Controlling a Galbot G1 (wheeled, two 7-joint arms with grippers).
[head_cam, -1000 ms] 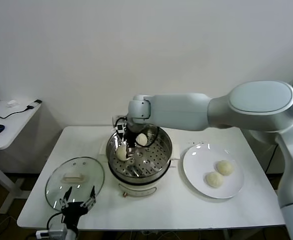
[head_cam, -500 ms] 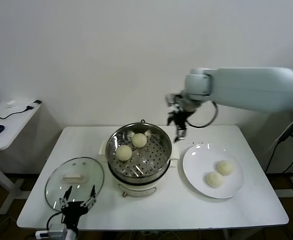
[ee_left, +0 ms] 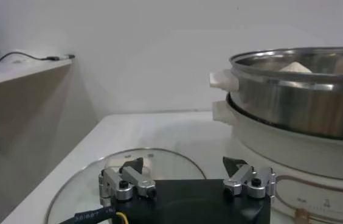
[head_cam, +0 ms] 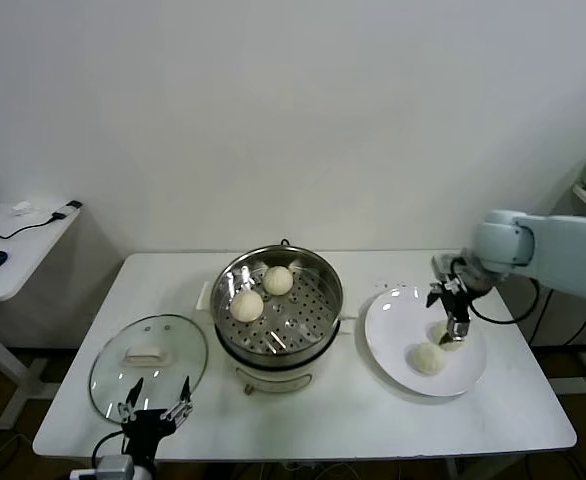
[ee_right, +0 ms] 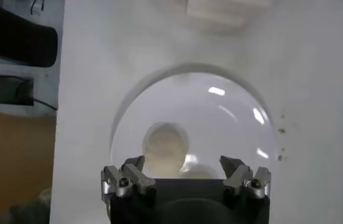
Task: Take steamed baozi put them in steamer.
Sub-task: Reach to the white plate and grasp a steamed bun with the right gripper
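My right gripper (ee_right: pixel 185 173) hangs over the white plate (ee_right: pixel 238 122), fingers spread wide apart with nothing between them. One baozi (ee_right: pixel 166 145) sits on the plate just beyond the fingertips; a second baozi (ee_right: pixel 199 173) peeks out beside it, mostly hidden behind the gripper body. The plate rests on a white table (ee_right: pixel 317 91).

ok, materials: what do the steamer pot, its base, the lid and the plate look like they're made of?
Steamer: polished stainless steel by the look of it, with mirror reflections and a perforated tray. Its base: cream, smooth, likely plastic. Lid: clear glass, table visible through it, with a white handle. Plate: glossy white with glare spots, probably ceramic, though melamine can't be excluded.
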